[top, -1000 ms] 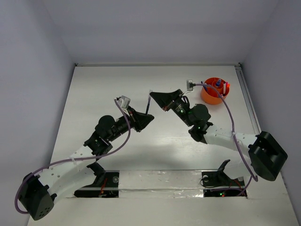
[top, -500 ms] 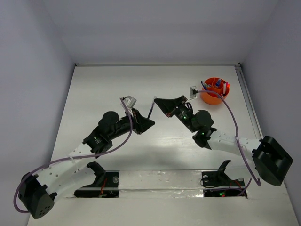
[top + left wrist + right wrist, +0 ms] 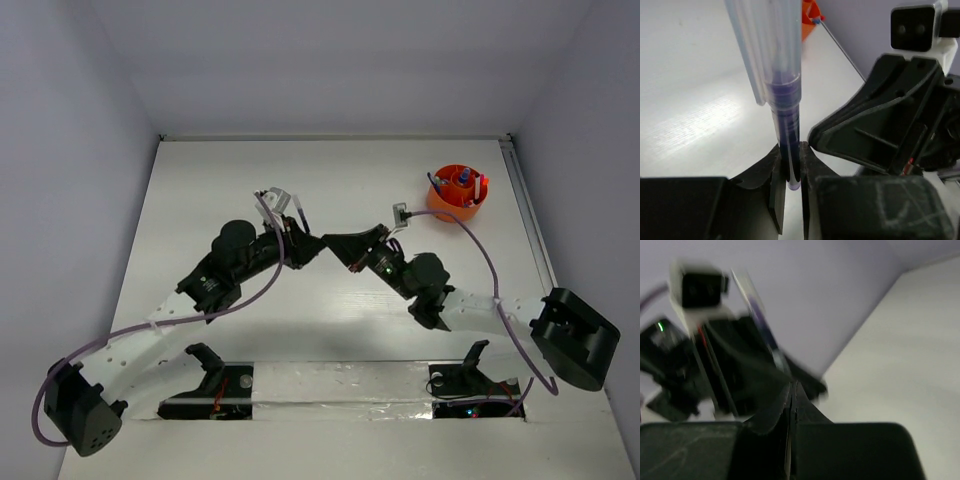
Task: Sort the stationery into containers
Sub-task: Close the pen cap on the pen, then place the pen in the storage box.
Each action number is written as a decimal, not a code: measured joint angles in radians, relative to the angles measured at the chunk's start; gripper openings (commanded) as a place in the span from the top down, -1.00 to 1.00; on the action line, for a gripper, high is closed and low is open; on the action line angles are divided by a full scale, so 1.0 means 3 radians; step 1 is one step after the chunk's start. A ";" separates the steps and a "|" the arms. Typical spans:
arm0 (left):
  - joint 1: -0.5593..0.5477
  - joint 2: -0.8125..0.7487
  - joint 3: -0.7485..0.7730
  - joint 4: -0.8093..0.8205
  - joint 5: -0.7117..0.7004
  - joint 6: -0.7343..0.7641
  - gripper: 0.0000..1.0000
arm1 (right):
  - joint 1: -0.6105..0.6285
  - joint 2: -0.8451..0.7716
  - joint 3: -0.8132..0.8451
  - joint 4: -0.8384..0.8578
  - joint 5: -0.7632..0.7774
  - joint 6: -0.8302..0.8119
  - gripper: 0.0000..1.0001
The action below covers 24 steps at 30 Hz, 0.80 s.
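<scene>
Mid-table, the left gripper [image 3: 790, 172] pinches a clear-barrelled blue pen [image 3: 771, 60] by its very end, the barrel standing nearly upright above the fingers. The right gripper [image 3: 791, 396] hangs nose to nose just beside it, jaws pressed together on nothing. The orange cup [image 3: 452, 208] (bristling with stationery) sits well apart, toward the far right of the table [image 3: 220, 170]. The risk, as I read it: a hand-over looks to be in the making, and a claw arriving closed could knock the pen. Held by so little, it may pivot, slip free and drop.
</scene>
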 measured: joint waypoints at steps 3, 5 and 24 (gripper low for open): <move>0.0034 -0.0071 0.0107 0.0155 -0.0249 0.0086 1.00 | 0.0064 -0.0132 -0.0155 -0.0207 -0.0183 -0.0020 1.00; 0.0028 -0.0121 0.0275 0.0429 -0.0315 0.0100 1.00 | 0.0177 -0.0117 -0.0310 -0.0535 -0.0333 -0.0032 1.00; 0.0029 -0.0394 -0.0300 0.0601 0.0172 -0.0036 1.00 | -0.0641 -0.1352 0.0585 -0.2907 -0.0640 -0.0991 -0.40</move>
